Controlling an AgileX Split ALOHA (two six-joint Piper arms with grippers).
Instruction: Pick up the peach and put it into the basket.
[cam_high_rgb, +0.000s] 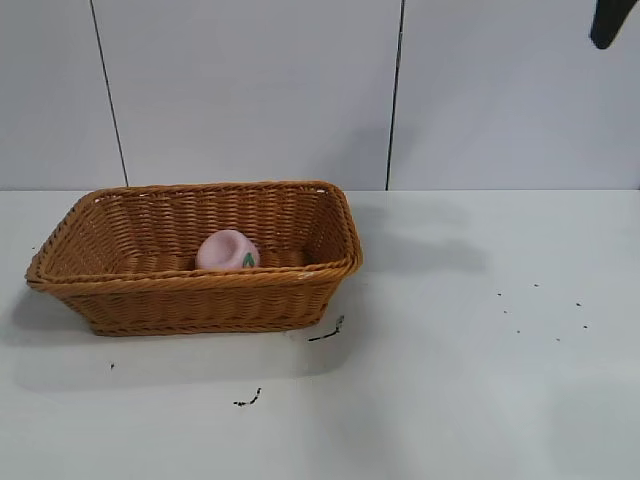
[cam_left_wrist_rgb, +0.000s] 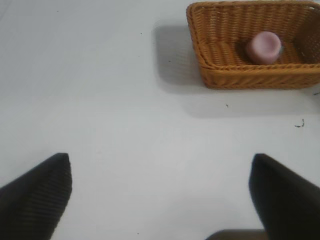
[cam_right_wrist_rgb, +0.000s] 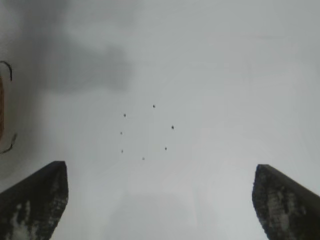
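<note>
The pale-pink peach (cam_high_rgb: 227, 250) lies inside the orange-brown wicker basket (cam_high_rgb: 120, 285), near its front wall, green leaf facing front. It also shows in the left wrist view (cam_left_wrist_rgb: 264, 47) inside the basket (cam_left_wrist_rgb: 220, 65). My left gripper (cam_left_wrist_rgb: 160, 165) is open and empty, high over bare table, well apart from the basket. My right gripper (cam_right_wrist_rgb: 160, 172) is open and empty above the table right of the basket; only a dark tip of that arm (cam_high_rgb: 608, 22) shows at the exterior view's top right.
The white table (cam_high_rgb: 480, 380) carries small dark specks (cam_high_rgb: 545, 305) at the right and dark scraps (cam_high_rgb: 327, 332) by the basket's front right corner. A paneled wall stands behind.
</note>
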